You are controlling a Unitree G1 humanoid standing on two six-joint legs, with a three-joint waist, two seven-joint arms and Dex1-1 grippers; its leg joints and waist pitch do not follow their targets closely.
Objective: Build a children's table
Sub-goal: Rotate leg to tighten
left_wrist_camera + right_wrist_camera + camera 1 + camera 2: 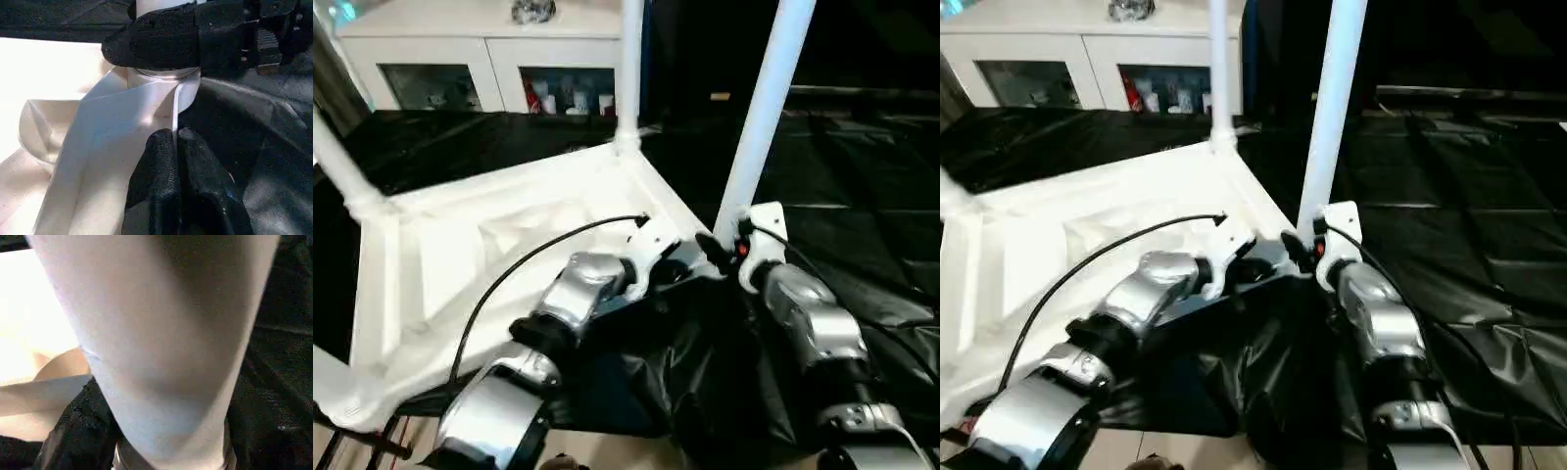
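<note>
Right gripper (729,247) is clamped around the base of a leg (764,113) standing in the near corner socket, probably to press it home. Left gripper (172,166) has its fingers pinched on the thin rim of the upturned tabletop (460,264), steadying it on the black-draped work table (862,196).

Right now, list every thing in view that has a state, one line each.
tabletop: upside down on the black-draped table, ribbed underside facing up.
near leg: upright, foot seated at the near corner socket.
far leg: upright in the far corner socket.
left leg: standing in its corner socket, tilted.
left hand: shut on the tabletop's thin rim.
right hand: at the near leg's base; grip unclear.
</note>
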